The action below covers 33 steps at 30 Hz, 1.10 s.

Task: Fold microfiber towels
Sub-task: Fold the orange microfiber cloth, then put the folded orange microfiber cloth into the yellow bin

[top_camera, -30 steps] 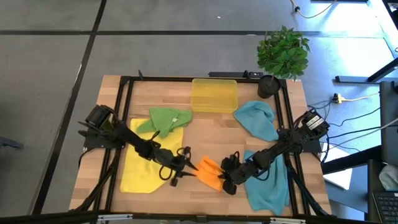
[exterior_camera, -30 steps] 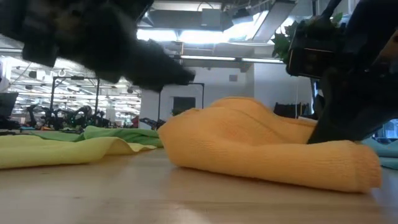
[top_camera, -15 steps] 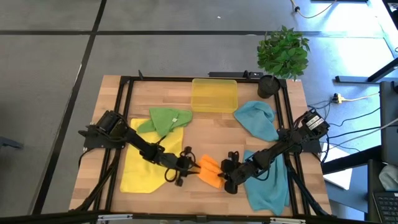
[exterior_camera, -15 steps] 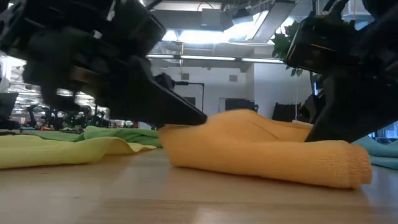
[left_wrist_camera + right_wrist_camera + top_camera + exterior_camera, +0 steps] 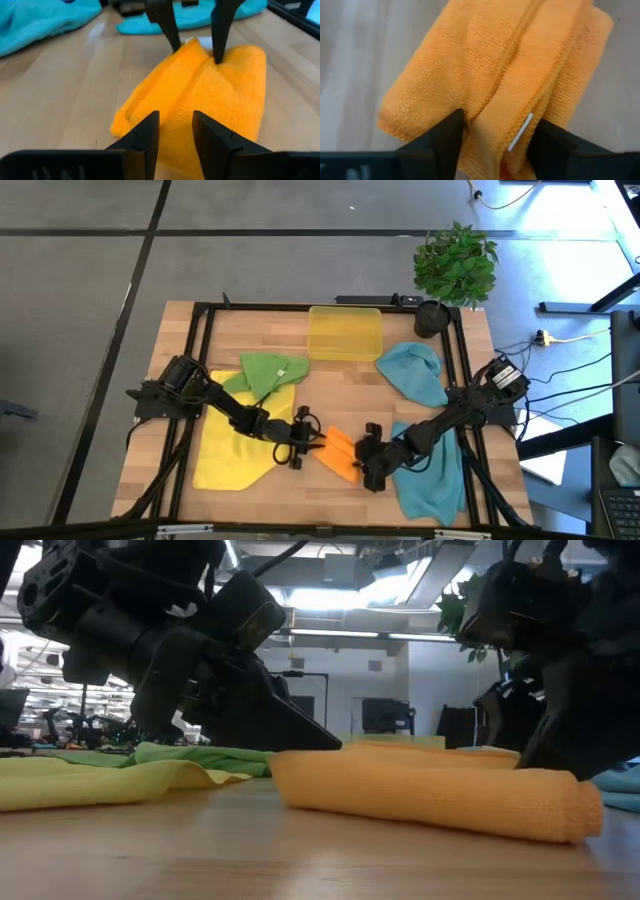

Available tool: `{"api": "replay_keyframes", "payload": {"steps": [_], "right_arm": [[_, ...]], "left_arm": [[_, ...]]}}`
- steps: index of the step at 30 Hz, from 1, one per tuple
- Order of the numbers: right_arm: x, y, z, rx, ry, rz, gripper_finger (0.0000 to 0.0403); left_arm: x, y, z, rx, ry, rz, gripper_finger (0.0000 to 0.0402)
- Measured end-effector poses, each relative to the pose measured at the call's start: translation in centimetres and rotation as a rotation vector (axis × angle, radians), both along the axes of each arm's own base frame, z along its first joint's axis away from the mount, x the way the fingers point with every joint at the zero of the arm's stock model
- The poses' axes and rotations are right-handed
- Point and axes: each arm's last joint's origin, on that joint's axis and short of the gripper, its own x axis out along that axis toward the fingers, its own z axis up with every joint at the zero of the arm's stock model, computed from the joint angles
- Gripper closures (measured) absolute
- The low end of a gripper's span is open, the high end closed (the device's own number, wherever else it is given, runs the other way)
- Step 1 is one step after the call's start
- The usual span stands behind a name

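On the table (image 5: 250,330), the folded orange towel (image 5: 337,454) lies between the left pincer (image 5: 312,444) and right pincer (image 5: 362,463). Yellow towel (image 5: 225,450), green towel (image 5: 270,371), teal towels (image 5: 415,372) and tray (image 5: 345,332) surround them.

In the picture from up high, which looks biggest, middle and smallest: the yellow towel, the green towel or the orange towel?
Largest to smallest in the high view:
1. yellow towel, spread flat, partly under the left arm
2. green towel, bunched up
3. orange towel, folded small between the two grippers

Folding hides cloth, so this ranks only what shows.
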Motion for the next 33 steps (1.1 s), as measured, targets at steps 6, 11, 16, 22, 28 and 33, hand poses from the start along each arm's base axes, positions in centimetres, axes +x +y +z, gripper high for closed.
{"api": "replay_keyframes", "payload": {"steps": [6, 11, 16, 22, 28, 33], "right_arm": [[0.3, -0.1, 2.1, -0.195, 0.149, -0.049, 0.0148], [0.6, -0.2, 4.6, -0.313, 0.221, -0.122, 0.0137], [0.3, -0.3, 6.4, -0.400, 0.249, -0.206, 0.0136], [-0.1, 2.0, 6.6, -0.383, 0.141, -0.142, 0.0136], [0.1, 5.1, 7.2, -0.321, -0.033, -0.014, 0.0136], [0.3, 5.9, 6.4, -0.365, -0.086, -0.012, 0.0136]], "left_arm": [[-0.1, 0.0, -0.1, -0.002, 0.015, -0.014, 0.0294], [-0.1, 0.0, -0.1, -0.002, 0.015, -0.014, 0.0294], [-0.1, 0.0, -0.1, 0.041, 0.010, 0.007, 0.0294], [-0.4, -0.4, 1.3, 0.191, -0.044, 0.100, 0.0294], [-0.7, -2.1, 4.3, 0.194, -0.139, 0.047, 0.0294], [-0.9, -4.8, 5.4, 0.272, -0.171, -0.062, 0.0294]]}}
